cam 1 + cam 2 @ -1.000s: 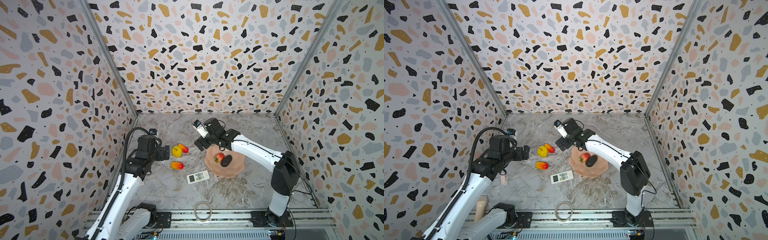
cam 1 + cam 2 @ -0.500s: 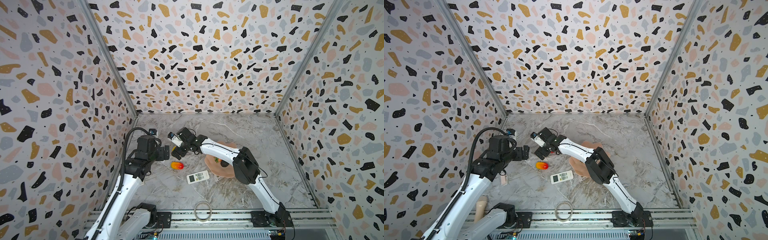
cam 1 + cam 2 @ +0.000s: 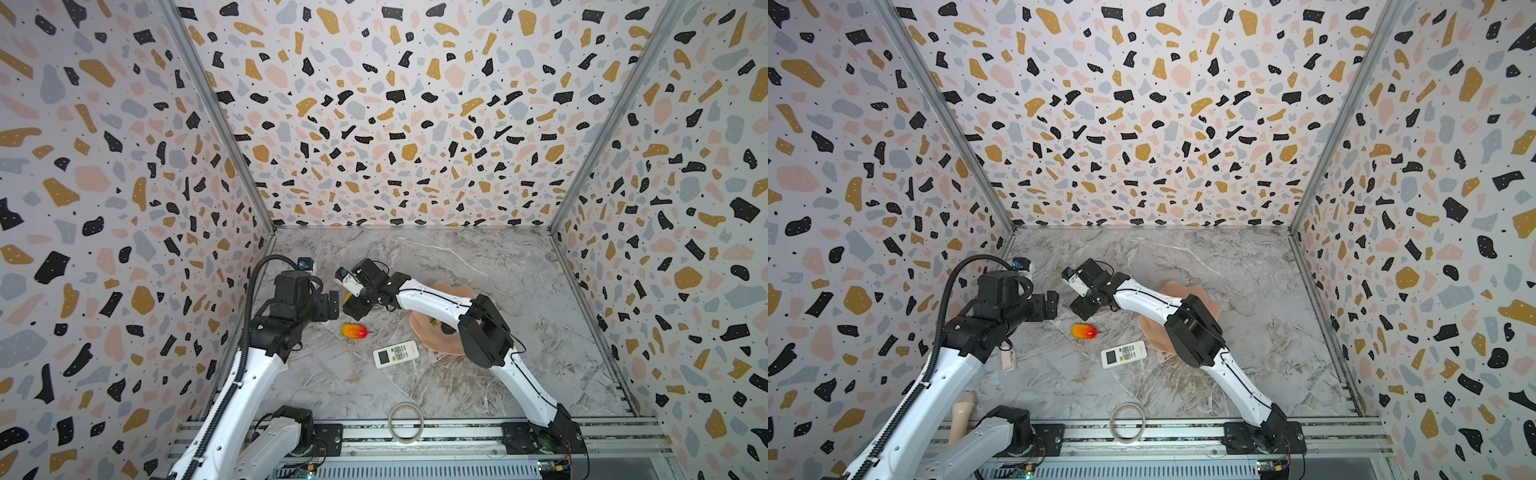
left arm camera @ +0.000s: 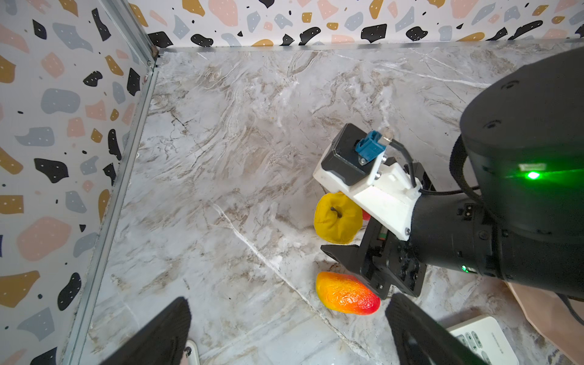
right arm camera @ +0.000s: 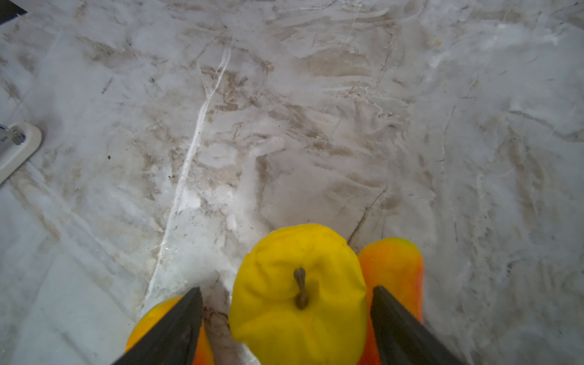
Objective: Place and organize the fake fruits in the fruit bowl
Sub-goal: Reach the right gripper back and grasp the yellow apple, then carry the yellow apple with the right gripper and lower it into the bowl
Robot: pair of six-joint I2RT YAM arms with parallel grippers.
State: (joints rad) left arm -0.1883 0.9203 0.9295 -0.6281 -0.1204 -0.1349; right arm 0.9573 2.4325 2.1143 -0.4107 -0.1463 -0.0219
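Note:
My right gripper [image 5: 286,290] has reached across to the left and stands open astride the lumpy yellow fruit [image 5: 300,294], with a gap at one finger. One red-orange oblong fruit [image 5: 392,268] lies against the yellow fruit, which shows again in the left wrist view [image 4: 336,218]. The other oblong fruit [image 3: 354,331] lies alone just ahead of my open, empty left gripper [image 4: 284,341]. The pale pink fruit bowl [image 3: 436,343] sits to the right, largely under the right arm. A dark fruit [image 3: 448,329] and a sliver of strawberry [image 3: 432,320] show in it.
A white remote control [image 3: 395,354] lies in front of the bowl, and a clear tape ring [image 3: 406,422] rests near the front rail. The left side wall is close behind the left arm. A small pale object lies on the table near the left arm.
The right arm has swung from over the bowl to the left, down onto the yellow fruit, and its jaws have narrowed a little. The left arm has not moved.

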